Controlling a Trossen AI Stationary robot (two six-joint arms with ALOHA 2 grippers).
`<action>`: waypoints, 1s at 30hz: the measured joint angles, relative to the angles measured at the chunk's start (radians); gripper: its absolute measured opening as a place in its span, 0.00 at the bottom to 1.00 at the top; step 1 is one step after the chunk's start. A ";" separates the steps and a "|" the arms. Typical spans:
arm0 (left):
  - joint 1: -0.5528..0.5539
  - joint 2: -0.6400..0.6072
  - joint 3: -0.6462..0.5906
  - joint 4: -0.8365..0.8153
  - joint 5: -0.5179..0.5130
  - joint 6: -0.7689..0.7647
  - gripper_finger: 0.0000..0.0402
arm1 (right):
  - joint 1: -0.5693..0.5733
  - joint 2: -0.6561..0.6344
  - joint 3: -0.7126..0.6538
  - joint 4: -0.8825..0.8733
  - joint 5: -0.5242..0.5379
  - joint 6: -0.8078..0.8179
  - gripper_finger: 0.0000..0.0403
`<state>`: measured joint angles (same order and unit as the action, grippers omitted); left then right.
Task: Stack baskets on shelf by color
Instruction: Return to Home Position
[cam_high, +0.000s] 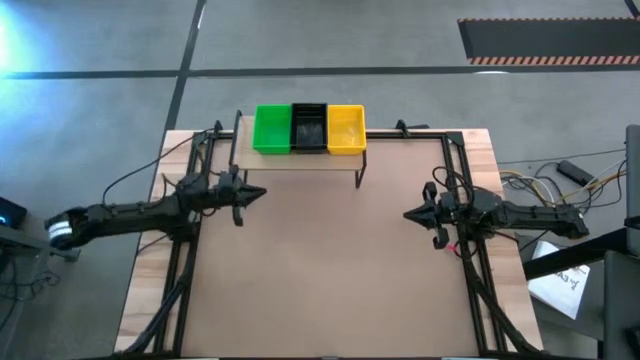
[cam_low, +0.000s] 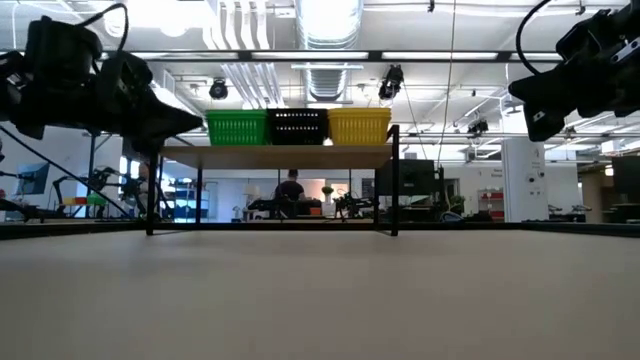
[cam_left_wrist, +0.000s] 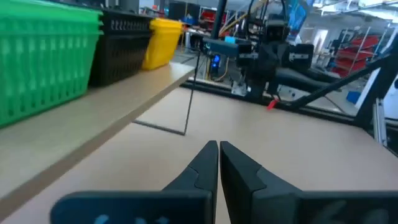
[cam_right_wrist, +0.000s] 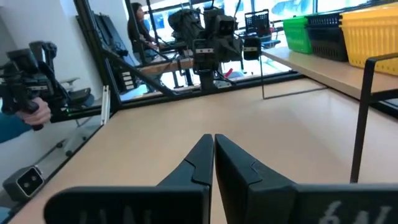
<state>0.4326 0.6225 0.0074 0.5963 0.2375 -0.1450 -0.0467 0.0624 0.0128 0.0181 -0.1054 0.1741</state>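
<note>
A green basket (cam_high: 272, 128), a black basket (cam_high: 308, 128) and a yellow basket (cam_high: 346, 129) stand side by side on the light-wood shelf (cam_high: 300, 160) at the table's far edge. In the low view green (cam_low: 236, 127), black (cam_low: 296, 126) and yellow (cam_low: 358, 126) rest on the shelf board (cam_low: 275, 155). Whether each is one basket or a stack does not show. My left gripper (cam_high: 262, 193) hovers shut at the table's left, below the shelf's left end. My right gripper (cam_high: 408, 214) hovers shut at the table's right. Both wrist views show shut fingers (cam_left_wrist: 219, 152) (cam_right_wrist: 213, 144) holding nothing.
The brown tabletop (cam_high: 320, 270) spreads between the arms. Black frame rails (cam_high: 180, 270) (cam_high: 480, 290) run along both table sides. The shelf's thin black legs (cam_high: 358, 172) stand on the table. Cables and papers (cam_high: 560, 270) lie off the table's right side. A person's hand (cam_right_wrist: 31, 112) shows beyond the table.
</note>
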 joint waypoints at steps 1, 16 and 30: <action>0.004 -0.021 0.000 -0.011 0.002 -0.001 0.00 | 0.000 0.001 0.000 0.000 0.000 0.009 0.02; -0.277 -0.521 -0.002 -0.509 -0.352 0.055 0.00 | 0.000 0.011 -0.002 -0.005 0.056 0.009 0.02; -0.349 -0.560 -0.003 -0.581 -0.250 0.099 0.00 | 0.000 0.019 -0.002 -0.005 0.052 0.008 0.02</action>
<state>0.0834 0.0623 0.0048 0.0155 -0.0127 -0.0456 -0.0463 0.0814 0.0109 0.0128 -0.0536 0.1822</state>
